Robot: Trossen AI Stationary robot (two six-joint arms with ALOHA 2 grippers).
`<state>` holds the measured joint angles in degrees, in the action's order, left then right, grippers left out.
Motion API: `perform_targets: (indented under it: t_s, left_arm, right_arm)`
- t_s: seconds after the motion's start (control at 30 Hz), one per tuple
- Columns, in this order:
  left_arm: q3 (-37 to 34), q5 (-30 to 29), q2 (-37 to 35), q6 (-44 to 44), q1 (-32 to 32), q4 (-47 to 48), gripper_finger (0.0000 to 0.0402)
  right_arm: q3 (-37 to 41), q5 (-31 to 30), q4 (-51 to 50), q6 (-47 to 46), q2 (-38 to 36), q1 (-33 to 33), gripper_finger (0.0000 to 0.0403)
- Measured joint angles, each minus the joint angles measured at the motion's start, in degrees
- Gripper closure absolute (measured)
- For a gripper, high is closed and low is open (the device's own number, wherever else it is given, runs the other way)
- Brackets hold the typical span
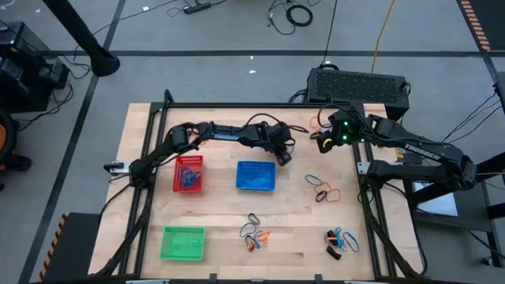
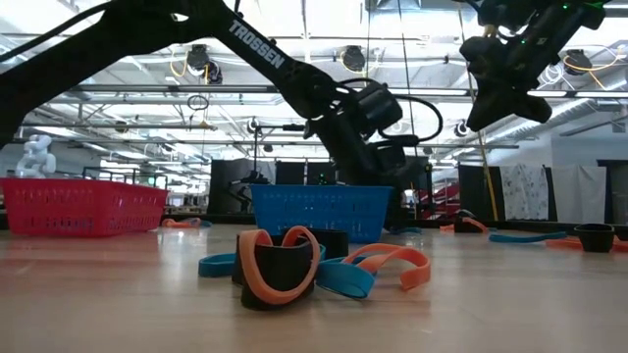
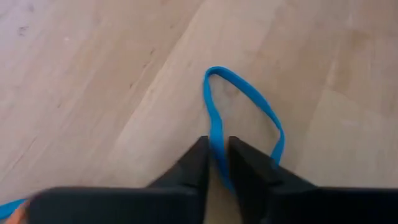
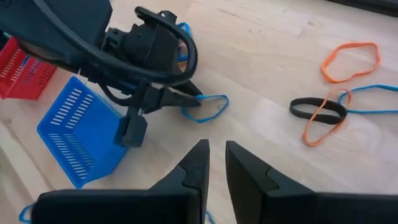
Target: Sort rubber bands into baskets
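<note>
Now left end effector (image 3: pixel 217 163) pinching blue band (image 3: pixel 244 102)

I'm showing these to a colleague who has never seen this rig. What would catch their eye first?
Probably the left tool, stretched across the table beside the blue basket, pinching a blue rubber band just above the wood. Next, the bright baskets: the red basket near the left arm and the green basket at the front. The right tool hangs raised at the back right.

Industrial lab; ceiling trusses (image 2: pixel 294 93)
</note>
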<state>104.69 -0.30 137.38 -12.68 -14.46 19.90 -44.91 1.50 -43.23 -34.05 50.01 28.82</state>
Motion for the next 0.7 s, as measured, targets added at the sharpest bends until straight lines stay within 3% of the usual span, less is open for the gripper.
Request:
perform_targets:
  t_s: [0.1, 0.4, 0.6, 0.7]
  left_arm:
    - [0.0, 0.0, -0.1, -0.3, 0.0, 0.0, 0.039]
    - [-0.2, 0.1, -5.8, 1.2, 2.0, 1.7, 0.0398]
    - [-0.2, 0.0, -13.7, 6.9, 5.0, 12.2, 0.0399]
    - [-1.1, -2.8, -18.3, 7.7, 7.3, 17.0, 0.04]
  right_arm:
    - [0.0, 0.0, -0.1, 0.4, 0.0, 0.0, 0.0358]
    - [0.0, 0.0, -0.6, 0.7, 0.0, -0.1, 0.0358]
    - [0.0, 0.3, -0.6, -0.6, 0.0, -2.9, 0.0358]
    - [0.0, 0.3, -0.6, -3.0, 0.0, -6.2, 0.0358]
